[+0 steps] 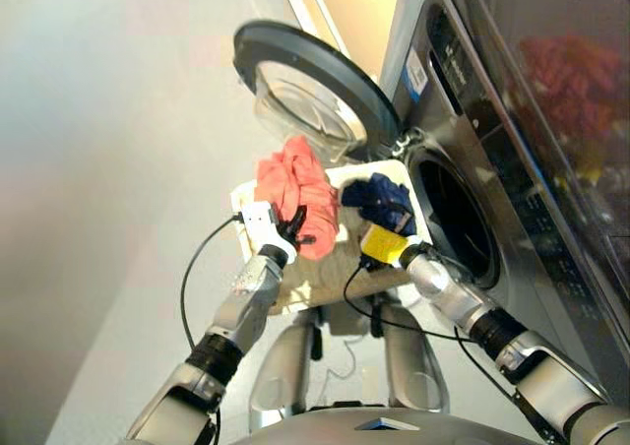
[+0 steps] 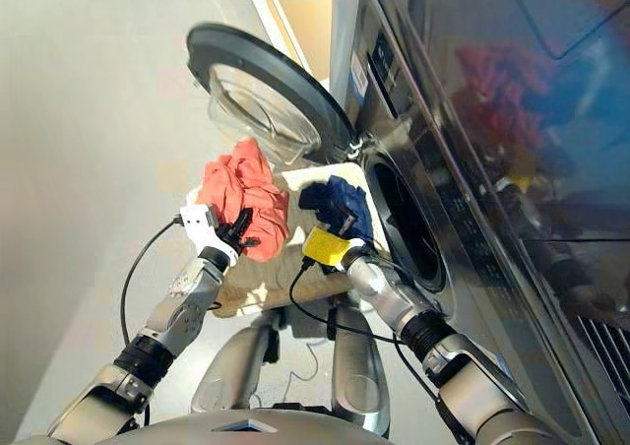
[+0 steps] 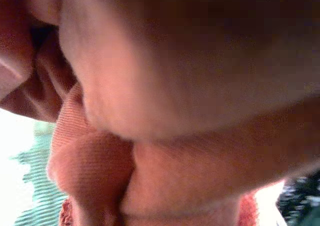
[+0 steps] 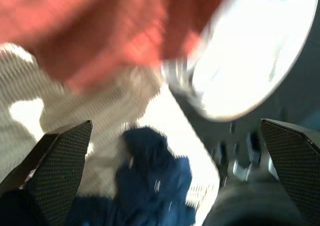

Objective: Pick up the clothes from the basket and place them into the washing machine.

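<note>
The cream-white basket [image 1: 384, 175] sits on the floor just before the washing machine [image 1: 463, 140], whose glass door [image 1: 313, 95] hangs wide open beside the dark porthole. In the basket, the navy garment [image 1: 377, 199] lies crumpled at the edge nearest the machine. The coral-red garment [image 1: 293, 191] is bunched over the basket's opposite edge, gripped by the left hand [image 1: 295, 230], whose fingers are closed on the cloth. The right hand [image 4: 170, 176] hovers just above the navy garment with its fingers [image 4: 55, 166] spread apart, holding nothing.
</note>
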Available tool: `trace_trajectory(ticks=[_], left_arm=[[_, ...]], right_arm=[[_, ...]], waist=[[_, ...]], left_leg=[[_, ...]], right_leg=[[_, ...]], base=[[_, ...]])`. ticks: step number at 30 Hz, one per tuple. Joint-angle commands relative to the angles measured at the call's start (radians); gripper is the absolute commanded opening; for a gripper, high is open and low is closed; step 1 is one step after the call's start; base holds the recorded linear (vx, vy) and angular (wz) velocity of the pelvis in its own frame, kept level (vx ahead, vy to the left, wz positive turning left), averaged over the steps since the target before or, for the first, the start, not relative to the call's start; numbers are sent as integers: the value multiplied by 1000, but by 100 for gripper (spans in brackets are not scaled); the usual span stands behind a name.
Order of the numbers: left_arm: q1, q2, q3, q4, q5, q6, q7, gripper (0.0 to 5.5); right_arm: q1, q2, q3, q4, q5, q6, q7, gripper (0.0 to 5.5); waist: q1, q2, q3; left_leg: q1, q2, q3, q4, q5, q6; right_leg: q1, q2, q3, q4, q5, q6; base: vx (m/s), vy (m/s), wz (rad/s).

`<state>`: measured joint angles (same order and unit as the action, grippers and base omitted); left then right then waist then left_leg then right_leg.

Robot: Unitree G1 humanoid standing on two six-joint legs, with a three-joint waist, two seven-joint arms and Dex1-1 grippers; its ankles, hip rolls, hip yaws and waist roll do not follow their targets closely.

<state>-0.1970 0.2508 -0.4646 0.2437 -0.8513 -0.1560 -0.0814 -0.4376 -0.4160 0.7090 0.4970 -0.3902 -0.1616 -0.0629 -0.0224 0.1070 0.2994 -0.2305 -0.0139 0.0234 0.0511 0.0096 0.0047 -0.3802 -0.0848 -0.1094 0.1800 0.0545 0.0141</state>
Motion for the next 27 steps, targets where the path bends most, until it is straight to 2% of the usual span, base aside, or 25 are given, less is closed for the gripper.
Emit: trace_trajectory(ticks=[1, 7, 10, 13, 18, 19, 20, 21, 22, 23, 24, 27], left_arm=[[25, -7, -41, -112, -92, 3, -54, 0], [61, 0, -111, -185, -238, 46, -80, 0], [75, 6, -140, -206, -275, 55, -78, 0], [71, 4, -178, -203, -314, 82, -96, 0], [53, 13, -235, -218, -344, 104, -119, 0], [49, 16, -241, -217, -342, 103, -124, 0], [46, 18, -249, -214, -339, 108, -129, 0], [38, 18, -253, -213, -338, 108, -129, 0], [35, 21, -256, -215, -335, 106, -132, 110], [31, 25, -259, -216, -329, 104, -132, 317], [26, 30, -257, -220, -325, 102, -132, 550], [19, 40, -253, -225, -314, 97, -128, 550]], right_arm=[[-52, 33, 47, -55, -66, -46, -23, 550], [-118, 58, 54, -65, -143, -41, -96, 550], [-134, 73, 47, -71, -158, -36, -139, 550], [-156, 89, 63, -62, -173, -35, -148, 550], [-180, 111, 79, -71, -119, -49, -143, 550], [-181, 118, 83, -71, -94, -56, -133, 403], [-182, 124, 86, -76, -61, -61, -118, 132], [-180, 124, 85, -85, -39, -69, -117, 0], [-175, 126, 84, -90, -10, -74, -112, 0], [-166, 134, 74, -97, 33, -79, -109, 0], [-160, 137, 69, -99, 59, -81, -105, 0], [-137, 157, 56, -104, 146, -90, -94, 0]], waist=[[1, -14, -50], [6, 12, -62], [8, 18, -63], [9, 19, -66], [8, 20, -70], [8, 20, -70], [7, 18, -71], [5, 18, -71], [5, 18, -72], [4, 18, -73], [4, 19, -74], [4, 21, -76]], left_leg=[[-2, -35, 19, 14, 11, -18], [3, -38, 19, 16, 5, -8], [-10, -38, 22, 21, 4, -5], [-26, -37, 24, 29, 1, -2], [-53, -36, 26, 45, 0, -1], [-59, -34, 26, 50, -2, -1], [-65, -34, 26, 55, -3, -1], [-69, -34, 26, 58, -4, 0], [-73, -34, 25, 60, -4, 0], [-75, -34, 26, 60, -4, 0], [-79, -34, 25, 61, -4, 0], [-87, -34, 27, 66, -4, 0]], right_leg=[[110, -7, 8, -93, -4, 77], [104, -4, 15, -82, -13, 79], [87, -2, 21, -67, -14, 79], [68, 3, 28, -57, -15, 79], [42, 6, 37, -44, -16, 78], [38, 5, 38, -42, -16, 78], [35, 5, 39, -40, -16, 77], [31, 5, 41, -37, -16, 76], [28, 5, 41, -36, -16, 76], [26, 5, 42, -36, -16, 77], [22, 4, 43, -34, -16, 77], [14, 4, 44, -30, -16, 76]], base=[[0, 0, 0], [0, 0, 0], [0, 0, 0], [0, 0, 0], [0, 0, 0], [0, 0, 0], [0, 0, 0], [0, 0, 0], [0, 0, 0], [0, 0, 0], [0, 0, 0], [0, 0, 0]])
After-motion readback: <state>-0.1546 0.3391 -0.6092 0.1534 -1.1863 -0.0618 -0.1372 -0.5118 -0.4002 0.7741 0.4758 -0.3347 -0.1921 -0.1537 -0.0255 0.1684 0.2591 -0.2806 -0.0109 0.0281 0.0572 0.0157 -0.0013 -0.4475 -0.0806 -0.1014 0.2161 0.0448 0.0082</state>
